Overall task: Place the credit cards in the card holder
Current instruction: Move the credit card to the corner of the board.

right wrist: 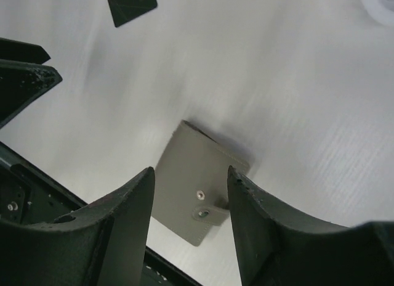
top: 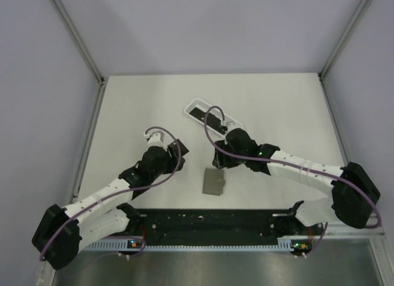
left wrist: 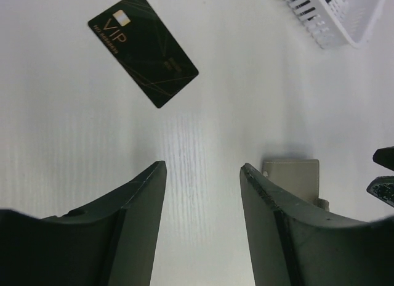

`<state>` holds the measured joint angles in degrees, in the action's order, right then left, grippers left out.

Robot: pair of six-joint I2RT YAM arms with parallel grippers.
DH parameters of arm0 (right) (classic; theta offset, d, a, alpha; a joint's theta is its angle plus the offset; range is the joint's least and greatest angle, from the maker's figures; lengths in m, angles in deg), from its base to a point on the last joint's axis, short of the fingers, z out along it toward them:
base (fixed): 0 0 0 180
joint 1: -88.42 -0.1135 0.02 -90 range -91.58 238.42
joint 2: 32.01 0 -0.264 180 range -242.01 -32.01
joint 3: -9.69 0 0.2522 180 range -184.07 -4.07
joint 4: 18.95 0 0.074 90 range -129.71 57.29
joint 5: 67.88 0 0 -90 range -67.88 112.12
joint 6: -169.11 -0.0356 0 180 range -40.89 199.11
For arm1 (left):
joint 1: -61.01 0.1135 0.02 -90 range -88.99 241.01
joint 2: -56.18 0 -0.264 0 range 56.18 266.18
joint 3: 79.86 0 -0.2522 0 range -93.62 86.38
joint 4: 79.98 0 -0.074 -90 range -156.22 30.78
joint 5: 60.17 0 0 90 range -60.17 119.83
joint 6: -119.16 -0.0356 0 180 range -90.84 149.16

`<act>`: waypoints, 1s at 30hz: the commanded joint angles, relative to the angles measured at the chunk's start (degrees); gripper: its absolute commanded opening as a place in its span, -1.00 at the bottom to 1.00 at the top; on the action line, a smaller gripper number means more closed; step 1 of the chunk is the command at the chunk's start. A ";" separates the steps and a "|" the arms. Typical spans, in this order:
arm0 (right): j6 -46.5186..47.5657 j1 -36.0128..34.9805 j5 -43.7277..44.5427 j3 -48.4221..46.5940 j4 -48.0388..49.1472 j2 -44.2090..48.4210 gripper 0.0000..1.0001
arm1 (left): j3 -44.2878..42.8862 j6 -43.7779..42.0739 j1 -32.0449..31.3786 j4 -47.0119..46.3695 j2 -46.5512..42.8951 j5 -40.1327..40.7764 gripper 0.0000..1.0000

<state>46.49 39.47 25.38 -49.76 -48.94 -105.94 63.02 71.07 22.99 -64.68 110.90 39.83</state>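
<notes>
- Since the left gripper (left wrist: 203,167) has its fingers spread with nothing between them, the loose credit card (left wrist: 143,49) is just lying flat on the table (left wrist: 61,144) ahead of it, VIP face up and turned at an angle. My guess is it's sitting there waiting for a grab.
- The right gripper (right wrist: 190,171) is spread wide too and holds nothing. It hovers right over the card holder (right wrist: 200,187), probably lined up to steady or open the case, which looks shut to me.
- More black cards (top: 198,112) sit in the white tray (top: 192,105) at the far side, well apart from the holder.
- Room-wise, the holder lies near the black rail (top: 215,221) where the arms are bolted, so there isn't much slack on that side.
- There's bare table all round the loose card, so sliding it to an edge for pickup looks doable.
- The two grippers are near each other, so I'd worry about them crowding over the case.
</notes>
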 commanded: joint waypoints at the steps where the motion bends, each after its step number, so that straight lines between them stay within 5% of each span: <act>1: 4.14 0.26 -7.56 -10.01 6.56 -9.80 0.02 | 1.20 1.76 3.64 4.87 -2.68 3.53 0.05; 11: 9.24 0.35 -8.02 -34.88 3.84 -36.62 -0.05 | 1.82 2.48 14.46 1.72 2.84 -1.03 -0.78; 16: 9.60 1.48 -6.69 -43.41 1.12 -44.62 -0.07 | 0.59 1.16 16.31 -3.19 8.11 -3.05 -1.00; 30: 10.47 3.69 -13.54 -55.82 -5.39 -55.70 -0.24 | -3.01 -0.95 17.45 -10.50 20.34 -5.43 -1.00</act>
<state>55.98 43.43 15.44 -102.46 -52.91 -160.01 62.15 71.14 39.99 -70.95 129.30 35.96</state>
